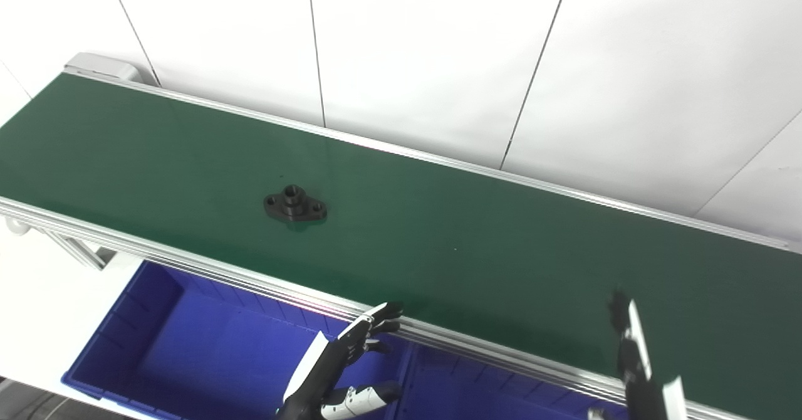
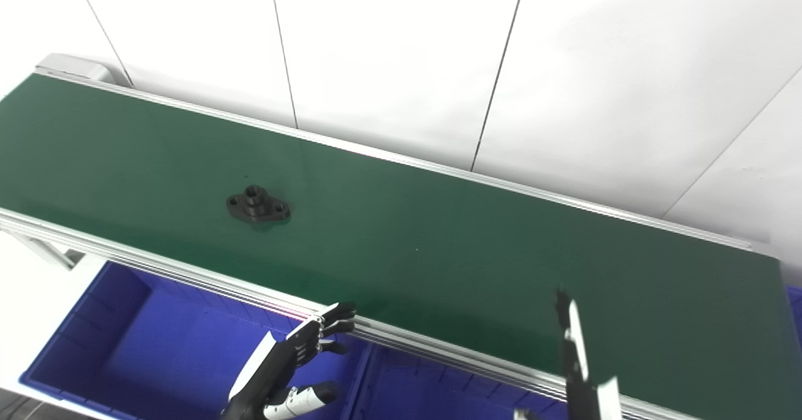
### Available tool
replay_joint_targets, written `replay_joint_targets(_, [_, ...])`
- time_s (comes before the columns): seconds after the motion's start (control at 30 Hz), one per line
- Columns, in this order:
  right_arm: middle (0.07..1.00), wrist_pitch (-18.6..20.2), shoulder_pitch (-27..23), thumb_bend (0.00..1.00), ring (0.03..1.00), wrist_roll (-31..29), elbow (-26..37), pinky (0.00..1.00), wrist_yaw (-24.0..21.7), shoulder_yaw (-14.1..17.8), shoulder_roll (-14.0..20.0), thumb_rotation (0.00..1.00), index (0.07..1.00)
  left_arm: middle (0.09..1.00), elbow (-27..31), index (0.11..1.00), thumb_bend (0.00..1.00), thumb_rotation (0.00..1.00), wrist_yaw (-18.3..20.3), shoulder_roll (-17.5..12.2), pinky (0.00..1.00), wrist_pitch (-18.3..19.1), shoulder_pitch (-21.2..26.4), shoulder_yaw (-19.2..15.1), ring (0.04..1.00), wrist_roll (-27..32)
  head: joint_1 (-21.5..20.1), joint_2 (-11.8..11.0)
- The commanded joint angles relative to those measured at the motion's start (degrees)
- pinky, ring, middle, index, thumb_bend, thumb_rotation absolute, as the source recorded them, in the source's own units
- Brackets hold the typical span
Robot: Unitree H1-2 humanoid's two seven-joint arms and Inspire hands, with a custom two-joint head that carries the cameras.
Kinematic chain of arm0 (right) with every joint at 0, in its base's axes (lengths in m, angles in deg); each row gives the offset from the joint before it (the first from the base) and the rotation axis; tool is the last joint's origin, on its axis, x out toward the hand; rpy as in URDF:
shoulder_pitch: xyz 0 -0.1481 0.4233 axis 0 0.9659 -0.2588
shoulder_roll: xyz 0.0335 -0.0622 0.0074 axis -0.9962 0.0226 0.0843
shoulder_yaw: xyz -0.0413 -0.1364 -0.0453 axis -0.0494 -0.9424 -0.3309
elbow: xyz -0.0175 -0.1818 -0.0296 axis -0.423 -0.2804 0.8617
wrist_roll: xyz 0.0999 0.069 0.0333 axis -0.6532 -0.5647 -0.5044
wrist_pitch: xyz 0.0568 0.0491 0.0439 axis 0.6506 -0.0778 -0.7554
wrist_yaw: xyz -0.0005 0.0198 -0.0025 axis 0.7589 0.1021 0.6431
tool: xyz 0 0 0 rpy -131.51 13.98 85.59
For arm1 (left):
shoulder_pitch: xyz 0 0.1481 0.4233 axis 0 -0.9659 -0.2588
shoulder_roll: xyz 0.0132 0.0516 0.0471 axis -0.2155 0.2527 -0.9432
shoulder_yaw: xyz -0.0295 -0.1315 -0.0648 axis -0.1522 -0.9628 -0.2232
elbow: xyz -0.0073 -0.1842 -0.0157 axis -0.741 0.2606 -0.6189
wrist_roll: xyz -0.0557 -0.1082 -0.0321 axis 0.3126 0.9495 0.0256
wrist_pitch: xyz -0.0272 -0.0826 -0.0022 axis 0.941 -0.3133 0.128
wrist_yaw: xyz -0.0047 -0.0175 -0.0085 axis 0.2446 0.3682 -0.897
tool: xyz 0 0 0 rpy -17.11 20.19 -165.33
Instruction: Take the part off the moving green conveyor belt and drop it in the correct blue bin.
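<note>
Part: a black flange [image 1: 295, 204] with a raised hub and two bolt ears lies flat on the green conveyor belt [image 1: 476, 244], in its left half, well apart from both hands.
Left hand [image 1: 341, 370]: it hovers over the blue bin [image 1: 156, 338], just at the near rail of the belt; the fingers [image 1: 379, 320] are spread and hold nothing.
Right hand [image 1: 633, 357]: seen edge-on at the near rail, the fingers extended, nothing held.
Step in hand: waiting and reaching, by my judgement.
Advice: aim the left hand ahead of the flange in the direction of travel, which I cannot tell here; come from above and pinch the hub, because the ears are too low for a grip.
Risk: a late closing can push the flange sideways.
</note>
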Motion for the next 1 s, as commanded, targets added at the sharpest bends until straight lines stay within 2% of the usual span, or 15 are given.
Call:
replay_joint_targets(0.0, [1.000,1.3,-1.3,0.79,0.980,2.1,2.5,0.97,0.8,-0.3,-1.5,0.99,0.992,0.890,0.6,0.878,0.79,0.76,-0.5,-0.3,0.70,-2.5,0.3,-0.2,0.833,0.3,-0.3,-0.1])
replay_joint_targets(0.1, [0.982,2.9,-4.2,0.78,0.944,7.8,3.0,0.88,1.7,-0.4,-3.1,1.00,0.990,0.892,0.5,0.879,0.79,0.76,-0.3,-0.5,0.70,-2.5,0.4,-0.3,0.837,0.7,-0.7,0.0])
replay_joint_targets(0.3, [0.951,6.6,-11.4,0.78,0.906,18.2,3.0,0.80,1.6,-1.2,-4.3,1.00,0.965,0.894,0.0,0.874,0.78,0.77,-0.2,-0.7,0.70,-2.7,0.9,-0.5,0.840,1.0,-1.8,0.0])
replay_joint_targets(0.5, [0.917,11.6,-19.6,0.85,0.848,23.2,-0.2,0.69,0.4,-2.5,-4.4,1.00,0.914,0.898,-0.7,0.889,0.76,0.79,-0.2,-0.4,0.70,-2.8,1.6,-0.5,0.840,1.0,-2.7,0.1])
replay_joint_targets(0.7, [0.895,15.8,-29.2,0.86,0.833,27.2,-6.8,0.69,-0.6,-5.7,-5.2,0.98,0.899,0.898,-2.6,0.896,0.77,0.79,-0.1,-0.5,0.71,-3.3,3.1,-0.7,0.846,1.8,-3.6,-0.1])
replay_joint_targets(0.97, [0.861,22.0,-38.7,0.96,0.815,32.8,-16.7,0.72,0.7,-10.8,-7.9,0.82,0.893,0.891,-3.7,0.899,0.75,0.80,-0.1,-0.4,0.71,-3.2,4.8,-0.7,0.845,1.3,-4.4,0.1])
